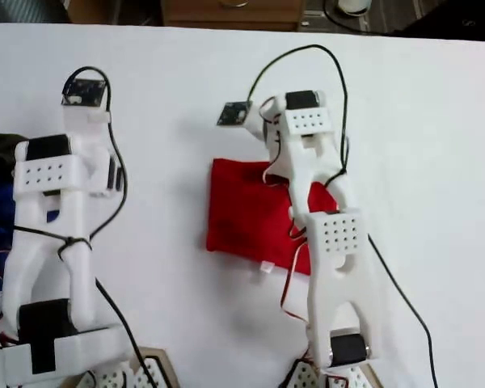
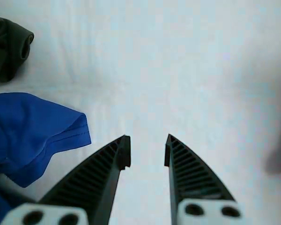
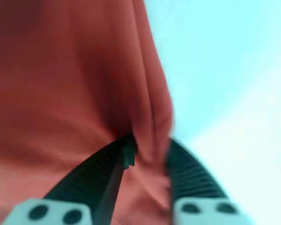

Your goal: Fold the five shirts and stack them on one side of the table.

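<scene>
- The right arm is bent over the red shirt, with its wrist doubled back down toward the cloth.
- The right gripper is clamped on a ridge of the red shirt. You can see the fabric bunched up between the two black fingers.
- The left arm sits off to the side, well apart from the red one. The left gripper has its jaws spread with nothing in them, hanging over bare table.
- The blue shirt lies crumpled just beside that gripper, and a dark shirt is a bit further out. Both are at the table's left edge in the high view.
- The red shirt looks folded into a rough rectangle, lying around the middle of the white table.
- A black cable loops over the right arm.
- There's some wooden furniture past the far edge of the table.
</scene>
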